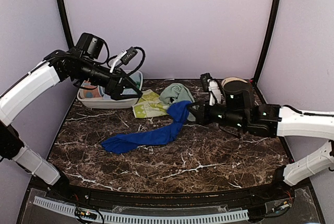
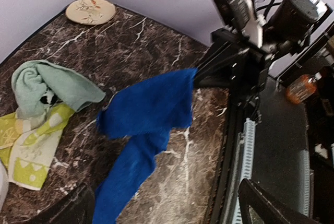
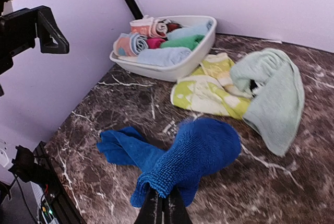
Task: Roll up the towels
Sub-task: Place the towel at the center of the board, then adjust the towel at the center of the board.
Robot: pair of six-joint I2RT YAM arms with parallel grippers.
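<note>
a dark brown marble bench point(image 1: 209, 166) with white veins is carrying everything, and pale lilac walls point(image 1: 172, 20) are closing it in on three sides, with black posts point(image 1: 269, 25) running up the back corners. a white tub point(image 3: 172, 70) is sitting at the back left, holding rolled cloths point(image 3: 156, 41) in pink, blue and green. a round beige plate point(image 2: 90, 11) is lying flat in the back right corner.

the right tool point(image 3: 162, 203) is reaching in high from the right, its jaws pressed together on one end of the blue towel point(image 1: 151, 135). that end is hanging bunched and raised off the bench, while the rest of the towel is trailing across the marble toward the front left, where its far end is lying crumpled.

the left tool point(image 1: 129, 87) is hovering above the front edge of the tub, its jaws spread wide and touching nothing; in its own wrist view both fingers point(image 2: 78, 205) are showing far apart at the bottom corners.

the mint green towel point(image 1: 177, 93) is lying in a loose heap near the back middle of the bench, just behind the raised blue end. it is overlapping one edge of the yellow-green patterned towel point(image 1: 148, 104), which is spreading flat between it and the tub.
</note>
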